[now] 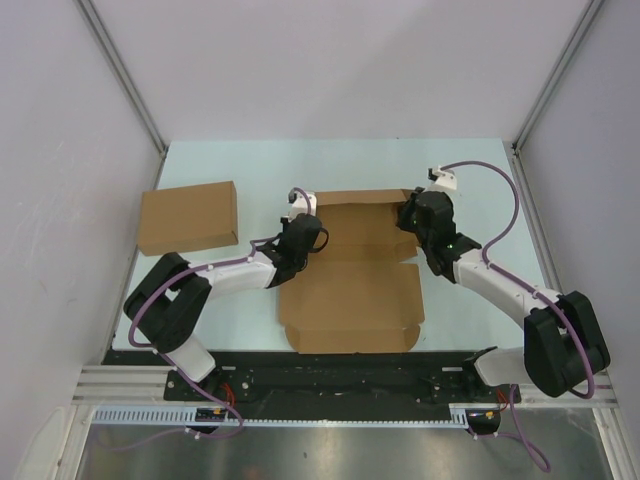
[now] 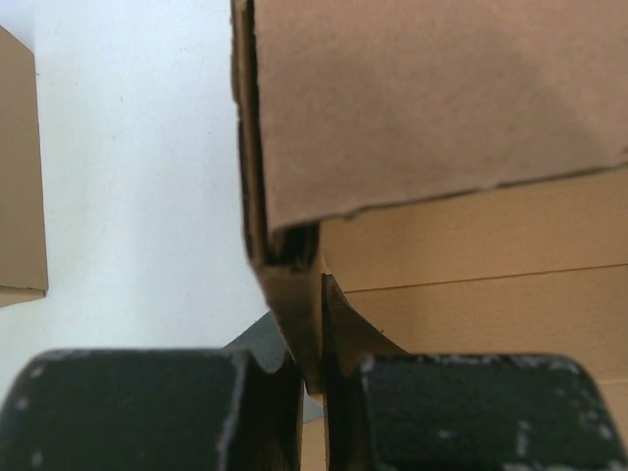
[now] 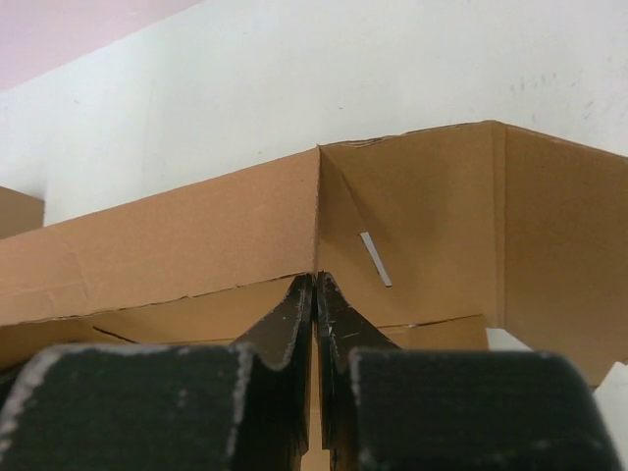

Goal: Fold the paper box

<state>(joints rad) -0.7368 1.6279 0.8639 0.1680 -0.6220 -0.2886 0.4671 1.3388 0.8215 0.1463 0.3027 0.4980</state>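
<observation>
Paper box is pictured half-formed at the middle of the desk, between the two arms. Its far section has been raised into a shallow tray: a back wall and side walls are seen standing, with one corner creased inward. The wide near panel, with its small tabs, lies flat and is not yet folded over.

The box's left wall is pinched between the narrowed fingers of the left pincer, the cardboard clearly caught in the gap. The right pincer is shown closed tight at the far right corner, where a sliver of cardboard appears to be gripped between its fingers.

By the look of it, roughly half of the job is done. The corners are judged not yet locked, and the lid has to be brought up and tucked in.

A plain brown box, fully shaped, sits well apart at the left of the desk.
</observation>
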